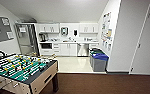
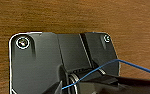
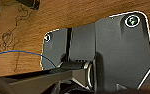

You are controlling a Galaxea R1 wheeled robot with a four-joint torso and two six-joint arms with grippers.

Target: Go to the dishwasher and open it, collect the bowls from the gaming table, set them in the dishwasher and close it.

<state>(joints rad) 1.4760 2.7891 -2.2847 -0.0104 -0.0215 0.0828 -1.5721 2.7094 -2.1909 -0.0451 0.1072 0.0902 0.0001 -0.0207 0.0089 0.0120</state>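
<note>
The dishwasher point(image 1: 83, 50) is a stainless-steel front under the white counter at the far end of the kitchenette, and its door is shut. It lies well ahead of me, past a stretch of brown floor point(image 1: 103, 83) and pale tiled floor point(image 1: 73, 63). The bowls are out of view. Both wrist views look down at a wood-grain surface point(image 2: 66, 15) past the robot's own dark plate, and neither gripper's fingers can be made out.
A table-football table point(image 1: 21, 68) with a green field stands close at the lower left. Grey bins with blue and green lids point(image 1: 99, 60) sit by the right wall. A white door point(image 1: 146, 42) is on the right. Thin cables point(image 3: 8, 37) lie on the wood-grain surface.
</note>
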